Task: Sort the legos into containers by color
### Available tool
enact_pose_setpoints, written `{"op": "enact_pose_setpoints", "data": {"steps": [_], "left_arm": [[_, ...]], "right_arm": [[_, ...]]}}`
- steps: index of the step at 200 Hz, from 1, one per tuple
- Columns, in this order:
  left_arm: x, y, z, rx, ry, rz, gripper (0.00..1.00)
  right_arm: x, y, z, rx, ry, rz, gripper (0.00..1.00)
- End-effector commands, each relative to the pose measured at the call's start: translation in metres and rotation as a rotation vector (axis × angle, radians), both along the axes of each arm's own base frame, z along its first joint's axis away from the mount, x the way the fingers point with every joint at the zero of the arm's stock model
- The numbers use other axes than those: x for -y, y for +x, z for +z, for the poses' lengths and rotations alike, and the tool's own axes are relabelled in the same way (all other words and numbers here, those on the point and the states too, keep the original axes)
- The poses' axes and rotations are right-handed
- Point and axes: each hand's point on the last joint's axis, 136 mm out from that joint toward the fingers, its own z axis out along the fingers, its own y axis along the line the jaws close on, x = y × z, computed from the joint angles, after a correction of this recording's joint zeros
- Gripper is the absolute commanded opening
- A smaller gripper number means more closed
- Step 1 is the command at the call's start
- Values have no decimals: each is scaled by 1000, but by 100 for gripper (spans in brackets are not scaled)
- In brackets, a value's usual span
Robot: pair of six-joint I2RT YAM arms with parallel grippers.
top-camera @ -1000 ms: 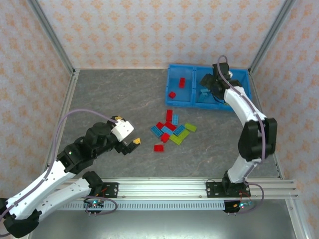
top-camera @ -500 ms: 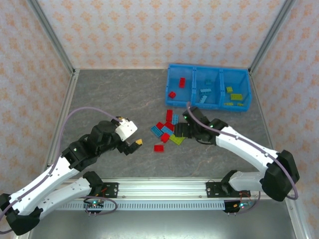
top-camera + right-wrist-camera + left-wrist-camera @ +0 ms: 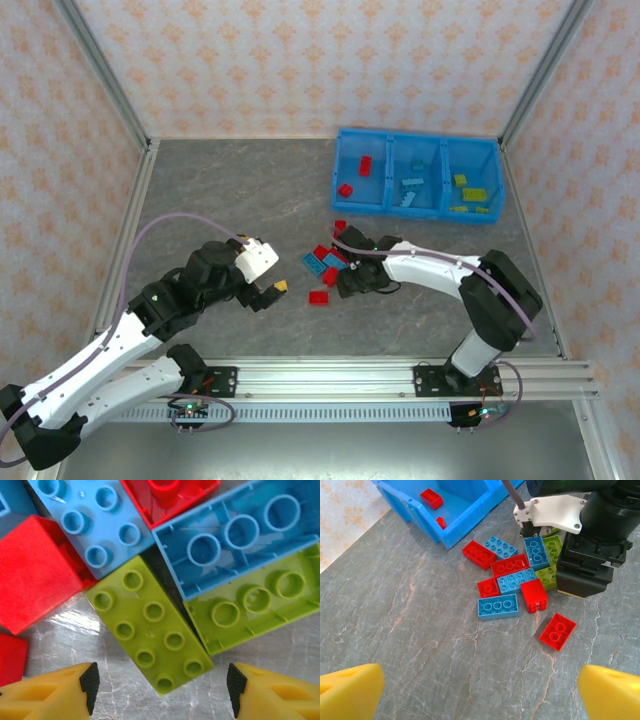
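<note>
Legos (image 3: pixel 335 262) lie in a loose pile on the grey desk (image 3: pixel 420 645), near the blue three-compartment bin (image 3: pixel 420 133). From left to right, its compartments hold red, light blue and lime pieces. The right tool (image 3: pixel 160 692), fingers spread, hangs low over a stud-up lime green brick (image 3: pixel 148 625) that sits against a flipped lime brick (image 3: pixel 255 605) and a light blue brick (image 3: pixel 95 525). The left tool (image 3: pixel 480 695), also spread, hovers over bare desk beside the pile. The stud-up brick looks light, stiff and slick, so pinching its two long straight sides seems safest.
</note>
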Motion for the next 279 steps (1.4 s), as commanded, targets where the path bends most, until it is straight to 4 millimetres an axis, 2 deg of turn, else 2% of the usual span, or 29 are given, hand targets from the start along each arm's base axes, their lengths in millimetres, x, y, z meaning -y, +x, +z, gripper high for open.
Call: {"op": "enact_pose_setpoints", "data": {"steps": [1,49,69,100,121,149,167,184,199,207,211,216,232,253,279], "left_arm": [[-2,3,1,8,7,12,100],[-1,3,0,2,5,9,100],[0,3,0,0,5,9,100],[0,3,-1,-1,8,8,100],[0,2,-2,-3,8,6,100],[0,3,-1,-1,7,5,100],[3,-1,2,-3,-9,-20,100],[12,-14,7,-4,-55,-104,100],[18,-22,11,11,-99,-153,100],[18,-24,12,19,-109,-160,100],[17,-24,13,23,-112,-158,100],[17,-23,14,27,-113,-154,100],[16,-22,15,33,-109,-148,100],[16,-21,12,16,-95,-141,100],[14,-17,11,11,-71,-127,100]], "right_arm": [[-16,6,1,10,46,40,70],[-25,-9,-13,-44,79,53,66],[-29,-13,-18,-61,85,45,56],[-13,0,-28,-11,-15,-33,35],[-2,5,-27,24,-76,-56,31],[5,7,-7,82,-53,-82,26],[3,8,24,166,70,-115,25],[11,14,54,247,158,-179,25],[28,24,82,308,227,-262,24],[44,33,99,351,261,-323,23],[51,38,100,360,259,-349,23],[62,45,114,399,288,-387,23],[100,70,131,451,320,-515,22],[153,109,149,496,328,-661,22],[218,165,143,471,305,-825,21]]}}
